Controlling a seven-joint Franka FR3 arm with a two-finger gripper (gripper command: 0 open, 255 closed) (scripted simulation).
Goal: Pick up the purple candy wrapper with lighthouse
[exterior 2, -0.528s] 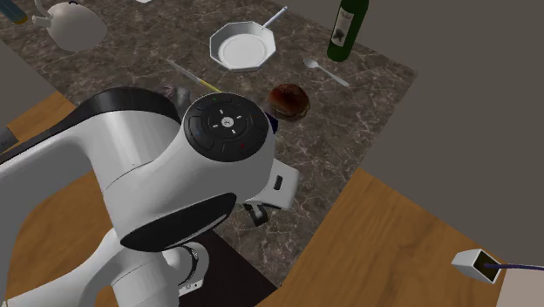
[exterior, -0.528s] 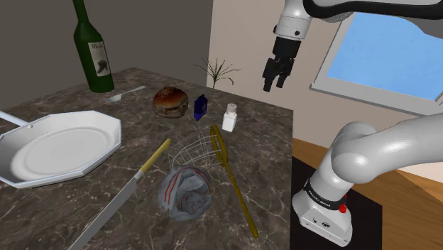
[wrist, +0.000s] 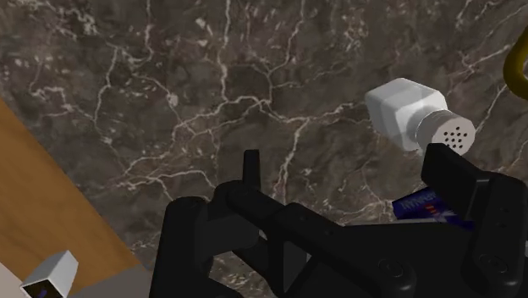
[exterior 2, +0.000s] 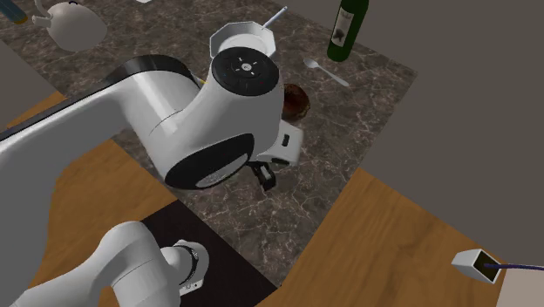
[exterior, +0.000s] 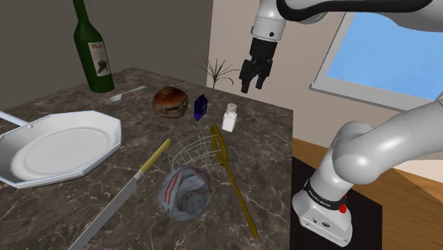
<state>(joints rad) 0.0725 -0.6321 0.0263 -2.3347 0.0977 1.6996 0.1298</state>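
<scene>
The candy wrapper (exterior: pixel 201 106) is a small dark blue-purple packet standing on the dark marble table (exterior: pixel 85 206), between a brown bun (exterior: pixel 170 101) and a white shaker (exterior: pixel 229 117). My black gripper (exterior: pixel 251 77) hangs open well above the table's far edge, up and to the shoulder view's right of the wrapper. In the wrist view a corner of the wrapper (wrist: pixel 423 206) peeks out beside the right finger (wrist: pixel 457 182), just below the shaker (wrist: pixel 415 118). Nothing is between the fingers of the gripper (wrist: pixel 309 190). From the second exterior view the arm hides the wrapper, and the gripper (exterior 2: pixel 265 176) shows under the hand.
A green wine bottle (exterior: pixel 91 50), a spoon (exterior: pixel 124 94), a white octagonal pan (exterior: pixel 60 145), a knife (exterior: pixel 121 206), a yellow-handled wire whisk (exterior: pixel 227 163) and a crumpled grey bag (exterior: pixel 184 192) share the table. A twig plant (exterior: pixel 216 71) stands at the back edge. Wood floor (exterior 2: pixel 418 235) lies beyond.
The arm has swung to the shoulder view's left, carrying the open gripper from beside the table to over its far edge, nearer the shaker and wrapper.
</scene>
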